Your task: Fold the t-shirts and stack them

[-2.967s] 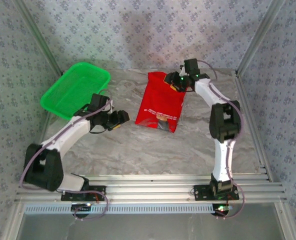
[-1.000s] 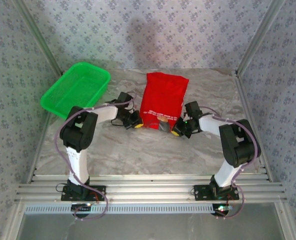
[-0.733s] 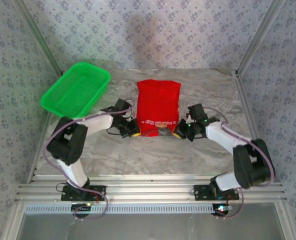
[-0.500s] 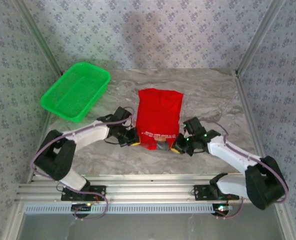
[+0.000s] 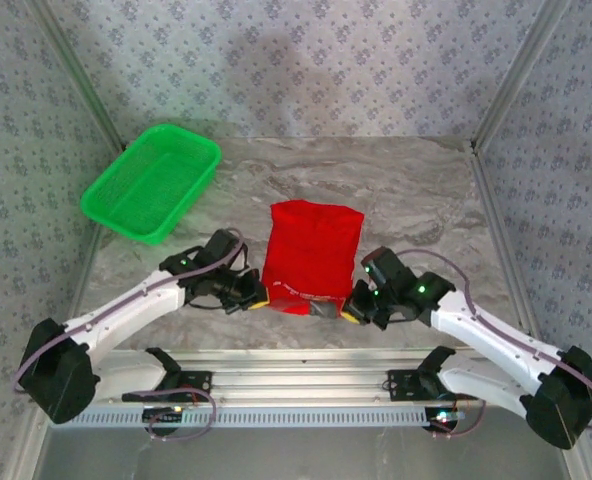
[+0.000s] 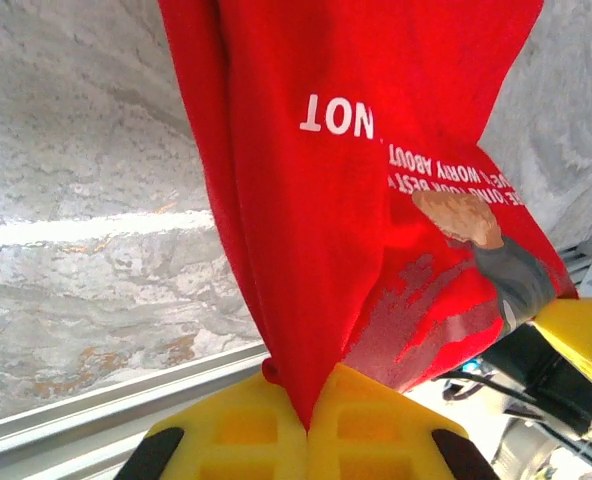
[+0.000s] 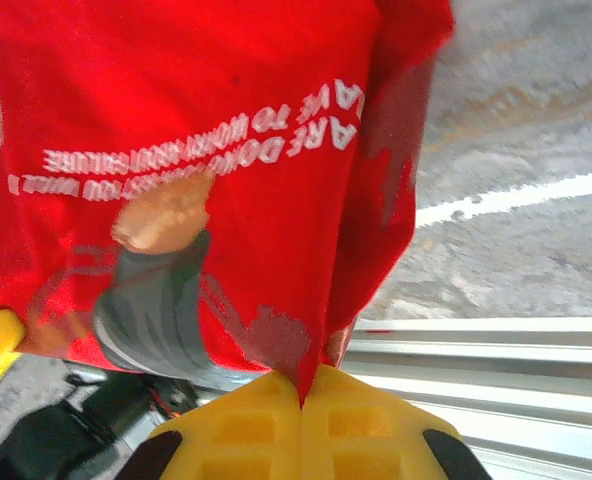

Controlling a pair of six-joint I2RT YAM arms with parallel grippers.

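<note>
One bright red t-shirt point(image 5: 311, 255), folded into a narrow rectangle, lies near the table's front with its printed side up at the near hem. My left gripper point(image 5: 256, 298) is shut on its near left corner, and my right gripper point(image 5: 353, 306) is shut on its near right corner. In the left wrist view the red t-shirt point(image 6: 376, 190) hangs from my yellow jaws point(image 6: 307, 432), showing white lettering and part of the bear print. In the right wrist view the t-shirt point(image 7: 206, 140) is pinched the same way between my yellow jaws point(image 7: 301, 410).
A green plastic basket point(image 5: 151, 180) sits at the back left of the marble table point(image 5: 406, 180). Aluminium rails point(image 5: 306, 365) run along the near edge, just under both grippers. Patterned walls close the back and sides.
Both grippers have pulled the t-shirt's near edge toward the front of the table, dragging the whole shirt nearer. Both arms have drawn back toward the near edge.
</note>
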